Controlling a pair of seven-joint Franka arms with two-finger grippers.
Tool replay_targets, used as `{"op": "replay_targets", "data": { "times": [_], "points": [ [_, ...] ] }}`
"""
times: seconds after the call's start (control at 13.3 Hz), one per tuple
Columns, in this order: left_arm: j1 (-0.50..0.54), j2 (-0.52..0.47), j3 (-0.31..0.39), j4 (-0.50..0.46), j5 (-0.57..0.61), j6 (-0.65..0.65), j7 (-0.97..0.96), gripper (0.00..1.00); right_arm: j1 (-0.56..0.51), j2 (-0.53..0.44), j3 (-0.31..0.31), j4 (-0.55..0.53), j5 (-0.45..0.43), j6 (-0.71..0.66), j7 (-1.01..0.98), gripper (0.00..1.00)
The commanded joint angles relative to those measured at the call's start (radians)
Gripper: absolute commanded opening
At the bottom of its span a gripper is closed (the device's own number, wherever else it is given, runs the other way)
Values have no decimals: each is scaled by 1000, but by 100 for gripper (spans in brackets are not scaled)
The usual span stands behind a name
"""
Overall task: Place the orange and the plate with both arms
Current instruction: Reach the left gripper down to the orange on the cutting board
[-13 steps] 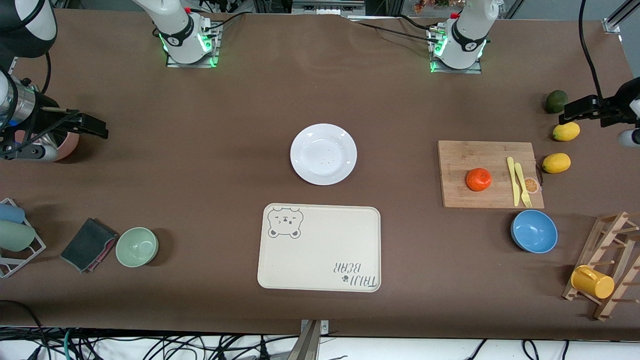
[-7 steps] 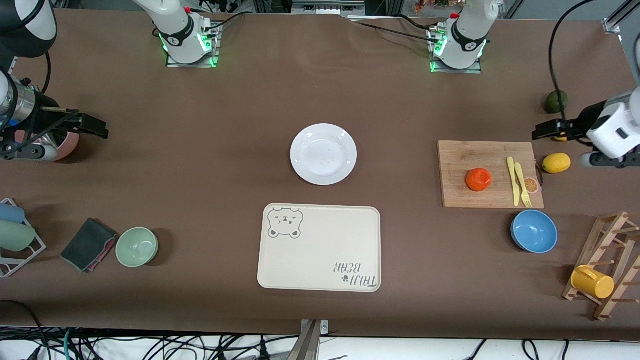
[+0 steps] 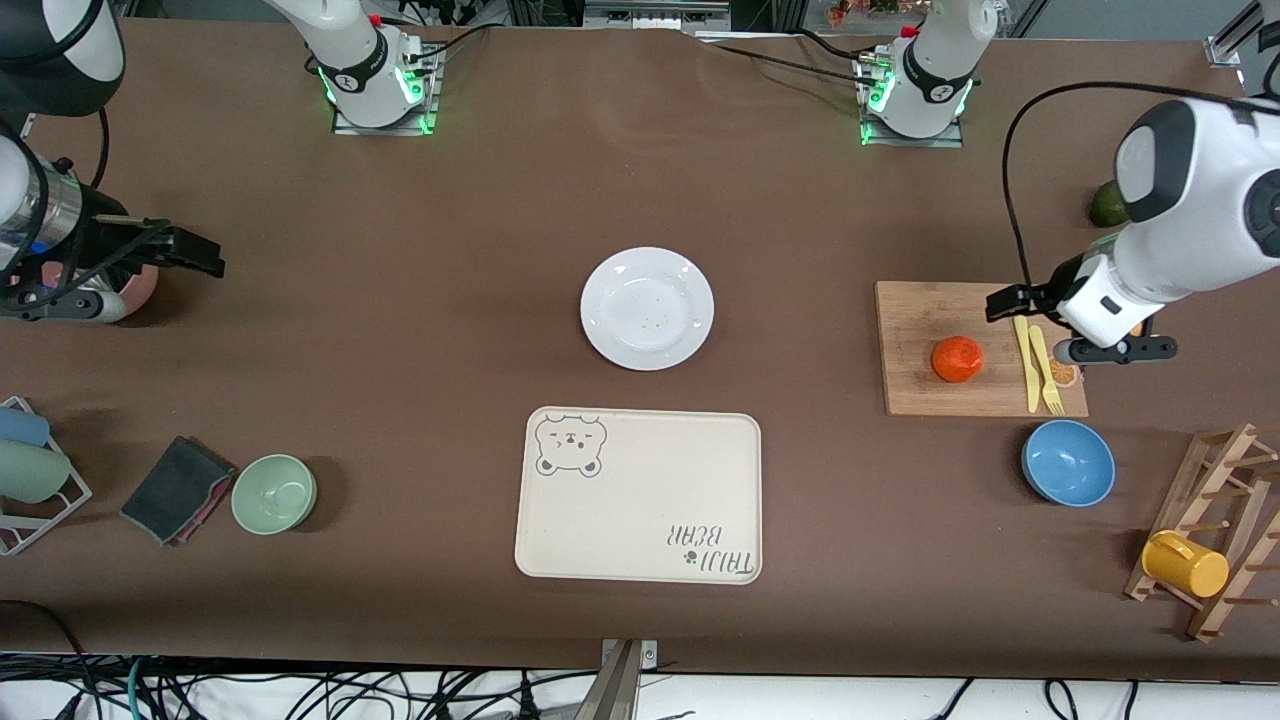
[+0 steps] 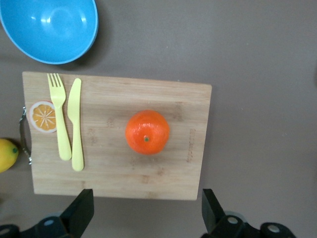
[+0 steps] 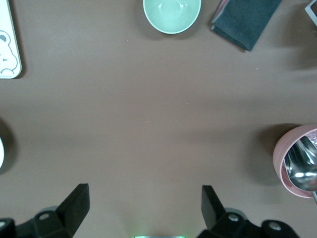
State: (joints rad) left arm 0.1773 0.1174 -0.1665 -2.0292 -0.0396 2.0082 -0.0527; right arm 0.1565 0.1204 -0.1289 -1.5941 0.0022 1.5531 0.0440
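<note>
Left gripper (image 4: 143, 215) hangs over the cutting board (image 3: 910, 390), jaws wide, empty; orange (image 3: 957, 359) sits on the board. Right gripper (image 5: 143, 213) spread wide, empty, over bare table (image 3: 400, 300); plate (image 3: 647, 308) mid-table.

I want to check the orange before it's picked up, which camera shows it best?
The left wrist view: the orange fills the middle, stem dimple visible, on the cutting board. The front view shows it small; the right wrist view misses it.

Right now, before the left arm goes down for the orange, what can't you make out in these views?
- Lemons: front view, hidden by the left arm; left wrist view, one cut off by the edge.
- Green fruit: front view, partly covered by the left arm.
- Pink bowl: right wrist view, cut off by the edge.
</note>
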Motion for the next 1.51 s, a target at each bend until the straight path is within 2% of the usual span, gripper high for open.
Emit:
{"op": "replay_targets", "data": {
  "times": [0.0, 0.15, 0.45, 1.13, 1.2, 1.35, 1.43],
  "points": [
    [4, 48, 2, -26, 18, 99, -6, 96, 24, 16, 0, 5, 13, -8, 7, 100],
    [10, 106, 2, -34, 32, 170, -6, 98, 26, 16, 0, 5, 13, -8, 7, 100],
    [21, 165, 2, -121, 32, 368, -6, 99, 26, 16, -1, 8, 13, -7, 10, 100],
    [21, 249, 1, -174, 32, 472, -7, 99, 24, 16, -5, 14, 13, -8, 13, 100],
    [22, 252, 2, -175, 32, 472, -6, 89, 24, 15, -5, 14, 13, -8, 13, 100],
    [22, 248, 1, -175, 32, 463, -1, 37, 24, 15, -5, 13, 13, -8, 14, 100],
    [22, 239, 2, -171, 32, 452, 7, 19, 24, 15, -5, 14, 13, -8, 16, 100]
  ]
}}
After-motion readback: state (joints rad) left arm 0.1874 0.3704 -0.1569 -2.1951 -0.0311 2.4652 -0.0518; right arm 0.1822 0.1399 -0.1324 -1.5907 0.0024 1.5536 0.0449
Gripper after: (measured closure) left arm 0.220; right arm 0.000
